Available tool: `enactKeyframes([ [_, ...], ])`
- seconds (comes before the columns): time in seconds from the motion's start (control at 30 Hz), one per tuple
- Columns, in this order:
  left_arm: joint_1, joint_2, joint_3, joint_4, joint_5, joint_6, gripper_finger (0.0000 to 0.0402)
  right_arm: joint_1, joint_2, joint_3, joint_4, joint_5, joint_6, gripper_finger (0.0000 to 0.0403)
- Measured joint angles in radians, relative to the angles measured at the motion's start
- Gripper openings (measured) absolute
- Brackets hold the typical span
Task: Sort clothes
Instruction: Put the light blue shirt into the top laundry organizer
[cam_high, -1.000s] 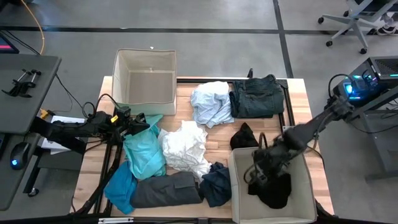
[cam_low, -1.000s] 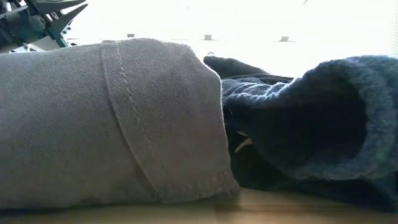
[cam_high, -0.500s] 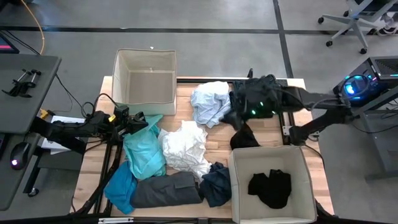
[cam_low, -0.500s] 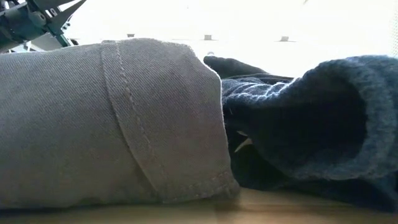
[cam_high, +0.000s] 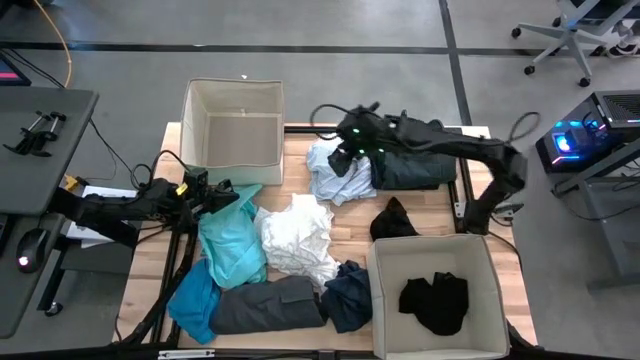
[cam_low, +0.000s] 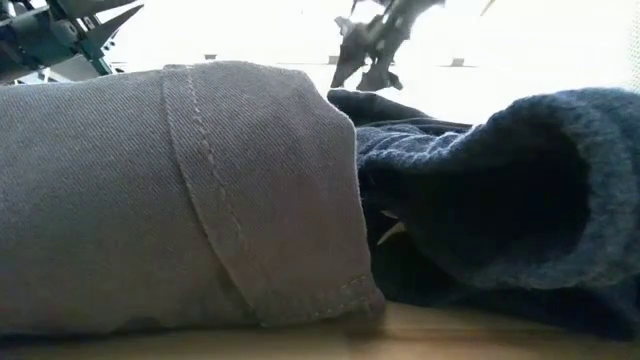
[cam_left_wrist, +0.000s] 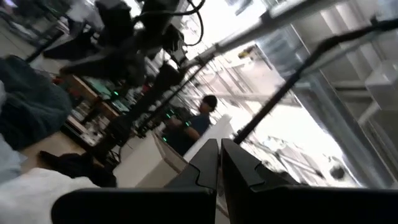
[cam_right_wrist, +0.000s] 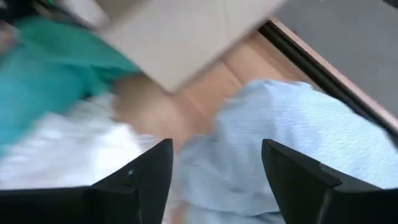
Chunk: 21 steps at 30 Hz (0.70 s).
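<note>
right gripper (cam_high: 343, 158) spread wide, above crumpled pale blue fabric garment (cam_high: 338, 172) | garment directly beneath pincer | advice: descend straight, pinch a raised fold | left gripper (cam_high: 222, 199) pressed together, waiting beside turquoise cloth (cam_high: 232, 245)

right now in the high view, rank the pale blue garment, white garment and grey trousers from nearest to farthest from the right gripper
From the right gripper:
1. pale blue garment, directly beneath it at the table's far side.
2. white garment, mid-table.
3. grey trousers, at the near edge.
</note>
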Motion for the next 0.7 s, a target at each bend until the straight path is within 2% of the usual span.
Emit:
enactKeyframes([
  [0.1,0.000,0.000,0.000,-0.001,-0.039,0.031,0.0000,-0.026,0.094,0.052,-0.040,0.047,-0.064,0.0260],
  [0.23,0.000,0.000,0.000,-0.002,-0.084,0.061,0.0000,-0.053,0.228,0.121,-0.115,0.095,-0.068,0.0287],
  [0.43,0.000,0.006,0.014,-0.008,-0.106,0.084,0.0000,-0.085,0.416,0.214,-0.202,0.138,-0.049,0.0289],
  [0.57,0.000,0.042,0.071,-0.009,-0.081,0.206,0.0000,-0.087,0.505,0.230,-0.209,0.111,-0.043,0.0245],
  [0.7,0.000,0.101,0.151,-0.020,-0.051,0.313,0.0000,-0.080,0.583,0.237,-0.220,0.058,-0.004,0.0156],
])
